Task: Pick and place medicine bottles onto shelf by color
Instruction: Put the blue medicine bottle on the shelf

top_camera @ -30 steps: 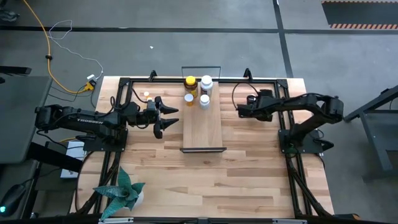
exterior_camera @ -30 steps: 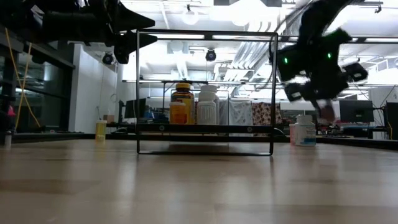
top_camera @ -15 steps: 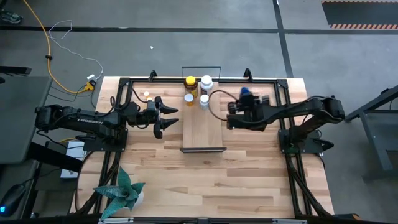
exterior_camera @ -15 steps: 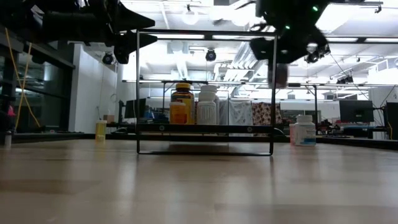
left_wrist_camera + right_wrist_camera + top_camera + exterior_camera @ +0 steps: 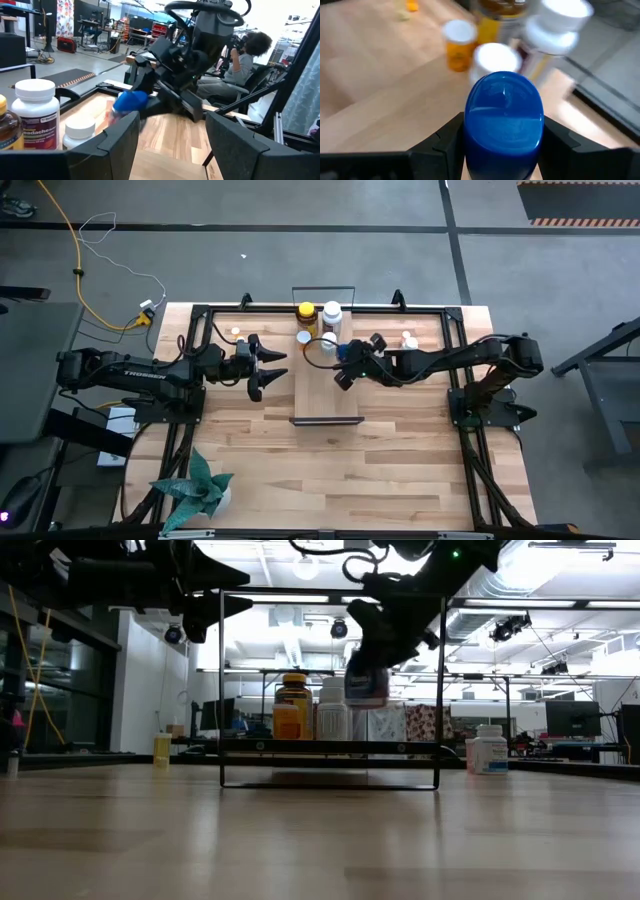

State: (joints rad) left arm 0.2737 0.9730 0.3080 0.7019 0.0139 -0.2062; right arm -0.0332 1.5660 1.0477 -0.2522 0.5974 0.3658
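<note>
Shelf (image 5: pixel 325 395): four bottles at far end.
Right gripper (image 5: pixel 343 366): grasping blue-capped bottle (image 5: pixel 503 116); lower upright beside whites.
Left gripper (image 5: pixel 268 370): fingers apart, empty.

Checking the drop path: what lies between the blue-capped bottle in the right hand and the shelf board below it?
Nothing. In the low view the blue-capped bottle, held by the right hand, hangs over bare shelf, beside the white bottle.

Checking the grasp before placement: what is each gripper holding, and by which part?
The right gripper holds the blue-capped bottle by its cap. The left gripper holds nothing.
</note>
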